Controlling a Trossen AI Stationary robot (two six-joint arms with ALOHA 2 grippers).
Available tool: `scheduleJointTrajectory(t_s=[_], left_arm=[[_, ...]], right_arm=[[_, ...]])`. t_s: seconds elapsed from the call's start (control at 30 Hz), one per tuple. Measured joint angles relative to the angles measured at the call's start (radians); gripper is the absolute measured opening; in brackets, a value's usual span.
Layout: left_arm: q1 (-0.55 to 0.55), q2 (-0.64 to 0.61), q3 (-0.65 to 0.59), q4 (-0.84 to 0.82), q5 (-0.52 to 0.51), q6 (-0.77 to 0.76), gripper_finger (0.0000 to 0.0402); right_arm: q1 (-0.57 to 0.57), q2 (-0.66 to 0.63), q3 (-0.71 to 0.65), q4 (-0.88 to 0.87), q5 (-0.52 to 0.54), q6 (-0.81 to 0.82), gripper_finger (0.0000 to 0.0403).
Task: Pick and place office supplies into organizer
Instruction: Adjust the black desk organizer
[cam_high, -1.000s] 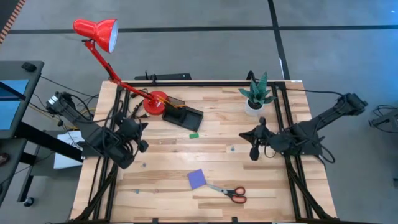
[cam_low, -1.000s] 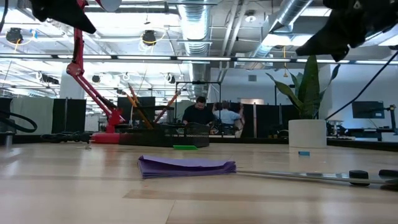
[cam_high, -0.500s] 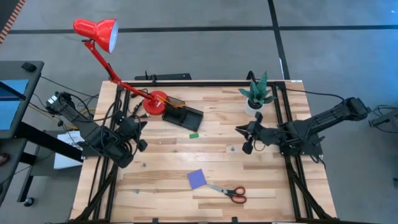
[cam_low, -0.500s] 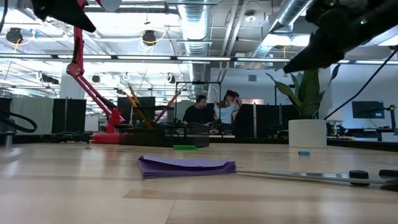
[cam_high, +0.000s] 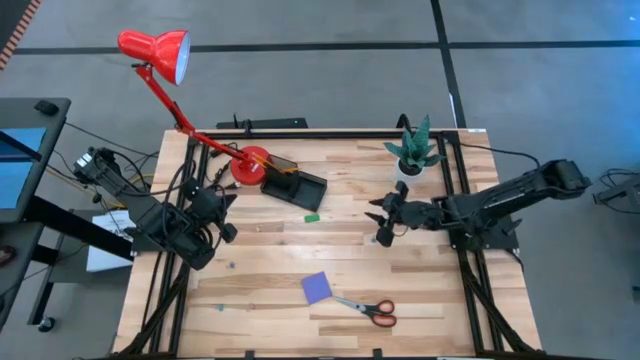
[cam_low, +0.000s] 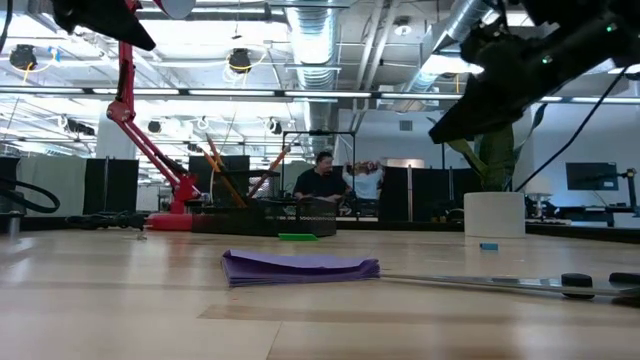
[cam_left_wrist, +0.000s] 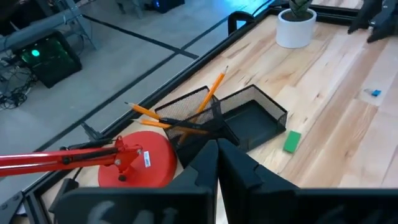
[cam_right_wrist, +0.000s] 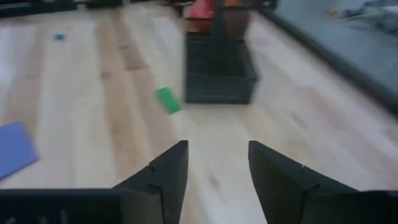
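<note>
Organizer (cam_high: 295, 186): near the table's far edge, beside the lamp base (cam_high: 251, 165); taller section holds orange pencils (cam_left_wrist: 208, 102), perhaps a pen.
Right gripper (cam_high: 379, 226): fingers apart, empty, mid-table.
Left gripper (cam_high: 228, 218): closed, empty, left edge.
Eraser (cam_high: 312, 215): just beside the organizer.

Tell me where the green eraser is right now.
In the high view the green eraser lies loose on the table just in front of the black organizer, left of the open right gripper.

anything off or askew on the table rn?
Mostly loose supplies: the green eraser, purple notepad and scissors lie on the wood outside the organizer. The pencils lean crookedly in its taller section. Nothing looks damaged.
</note>
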Motion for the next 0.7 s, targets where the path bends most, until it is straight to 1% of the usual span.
scheduleJointTrajectory(t_s=[0.13, 0.3, 0.53, 0.63, 0.7], left_arm=[[0.000, 0.000, 0.000, 0.000, 0.040, -0.002, 0.0002], [0.000, 0.002, 0.000, 0.000, 0.049, 0.001, 0.0002], [0.000, 0.002, 0.000, 0.004, 0.032, 0.009, 0.0002], [0.000, 0.002, 0.000, 0.004, 0.032, 0.001, 0.0002], [0.000, 0.002, 0.000, 0.004, 0.032, 0.000, 0.0002]], right_arm=[[-0.004, 0.061, 0.000, 0.031, -0.106, 0.001, 0.0172], [0.004, 0.147, 0.000, 0.074, -0.129, 0.006, 0.0172], [-0.040, 0.329, 0.006, 0.363, -0.132, -0.015, 0.0166], [-0.078, 0.405, 0.039, 0.473, -0.127, -0.074, 0.0167], [-0.109, 0.454, 0.078, 0.551, -0.097, -0.101, 0.0166]])
